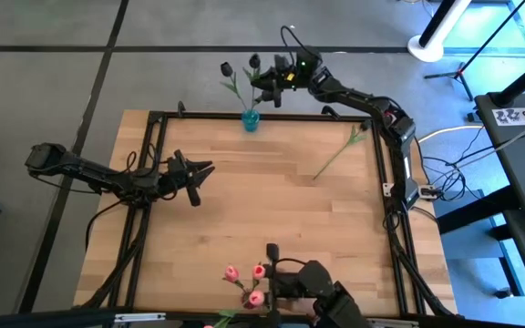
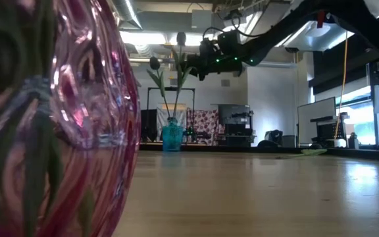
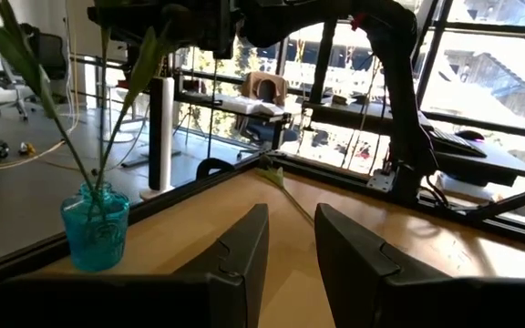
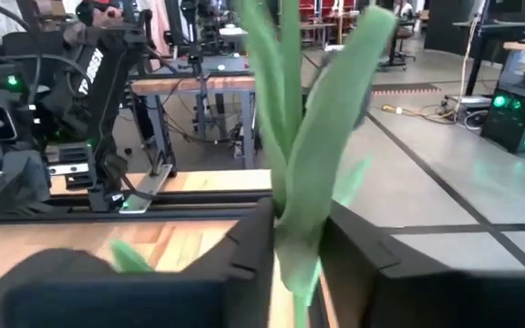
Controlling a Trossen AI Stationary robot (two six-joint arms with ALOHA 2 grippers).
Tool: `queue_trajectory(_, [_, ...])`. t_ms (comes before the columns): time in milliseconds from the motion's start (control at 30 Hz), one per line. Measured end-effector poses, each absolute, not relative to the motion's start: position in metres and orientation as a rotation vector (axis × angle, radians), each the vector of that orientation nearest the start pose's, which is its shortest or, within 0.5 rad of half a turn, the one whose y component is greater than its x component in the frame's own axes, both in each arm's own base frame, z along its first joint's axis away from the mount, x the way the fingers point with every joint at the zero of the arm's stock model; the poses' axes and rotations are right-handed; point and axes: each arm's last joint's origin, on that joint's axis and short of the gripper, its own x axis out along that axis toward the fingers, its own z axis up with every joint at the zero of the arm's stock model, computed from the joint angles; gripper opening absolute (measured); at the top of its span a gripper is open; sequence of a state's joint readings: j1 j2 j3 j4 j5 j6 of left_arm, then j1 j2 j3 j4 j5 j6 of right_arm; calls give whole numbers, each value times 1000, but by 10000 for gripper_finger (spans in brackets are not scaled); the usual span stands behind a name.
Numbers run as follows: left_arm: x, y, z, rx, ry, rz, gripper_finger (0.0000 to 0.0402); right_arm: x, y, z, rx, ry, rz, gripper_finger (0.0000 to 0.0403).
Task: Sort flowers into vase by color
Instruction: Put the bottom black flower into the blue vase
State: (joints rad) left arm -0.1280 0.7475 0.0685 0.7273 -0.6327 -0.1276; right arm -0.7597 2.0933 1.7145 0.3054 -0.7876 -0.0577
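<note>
Right up against your low camera sits the pink glass vase [image 2: 51, 125], holding the pink flowers [image 1: 244, 281] at the bench's [image 1: 262, 219] near edge. Your right arm stretches across the far edge, its end effector [image 1: 264, 84] pinching a dark-headed flower [image 4: 303, 182] above the small blue vase [image 1: 251, 119], where another dark flower [image 1: 227, 69] already stands. Your left end effector [image 1: 199, 178] hangs over the bench's left side, fingers spread and holding nothing. One loose flower [image 1: 337, 151] lies flat near the right rail.
</note>
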Motion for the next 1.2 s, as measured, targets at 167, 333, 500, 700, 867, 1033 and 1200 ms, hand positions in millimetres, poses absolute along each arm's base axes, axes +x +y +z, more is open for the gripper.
queue_trajectory(167, [147, -2, 180, -143, -77, 485, 89, 373, -318, 291, -8, 55, 33, 129])
queue_trajectory(333, [147, -2, 180, -138, -75, 483, 89, 373, -317, 290, 0, 58, 51, 151])
queue_trajectory(500, [147, -2, 180, -136, -75, 483, 89, 370, -315, 299, -7, 52, 36, 171])
queue_trajectory(700, [147, -2, 181, -138, -78, 484, 89, 364, -310, 315, -11, 50, 10, 219])
queue_trajectory(867, [147, -2, 182, -143, -94, 483, 89, 362, -309, 313, 20, 95, -24, 253])
queue_trajectory(1033, [146, -2, 183, -147, -102, 482, 89, 361, -309, 306, 44, 153, -54, 281])
queue_trajectory(1200, [146, -2, 183, -154, -104, 482, 89, 359, -309, 305, 66, 179, -50, 299])
